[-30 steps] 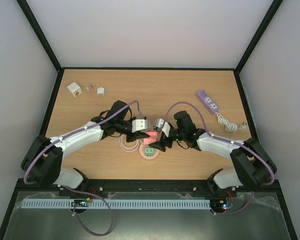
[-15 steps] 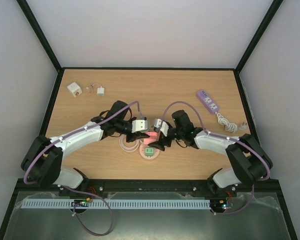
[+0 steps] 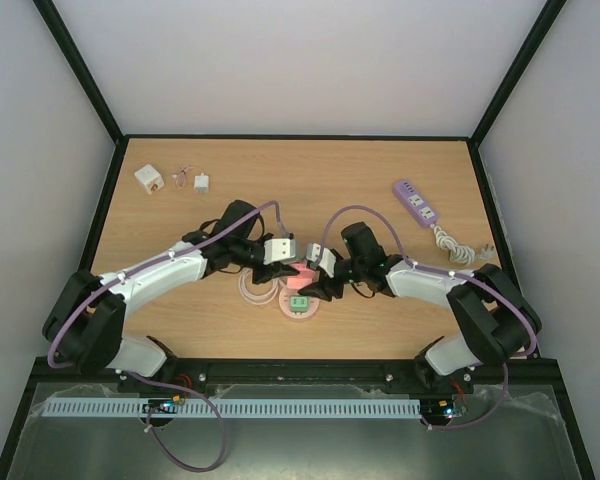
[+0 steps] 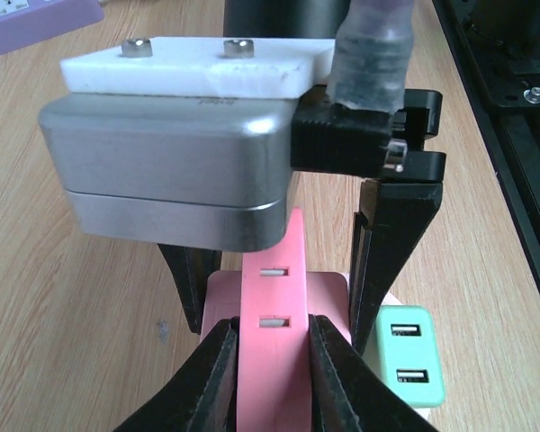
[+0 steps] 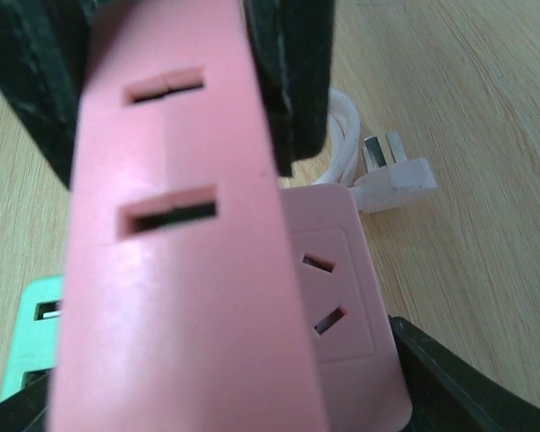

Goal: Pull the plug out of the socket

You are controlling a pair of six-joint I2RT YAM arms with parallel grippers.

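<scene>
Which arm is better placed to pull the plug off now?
Left: the left gripper is clamped on the pink plug, ready to lift. The right gripper only flanks the socket beneath it.

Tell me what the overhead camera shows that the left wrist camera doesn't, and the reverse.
Only overhead: the whole arms, two white adapters at the table's far left, and a coiled cable. Only left wrist: the slots in the pink plug, the left gripper pinching it, and the green block's USB ports. Both: plug, green block, socket straddled by the right gripper, lilac strip (just a corner in the wrist view).
</scene>
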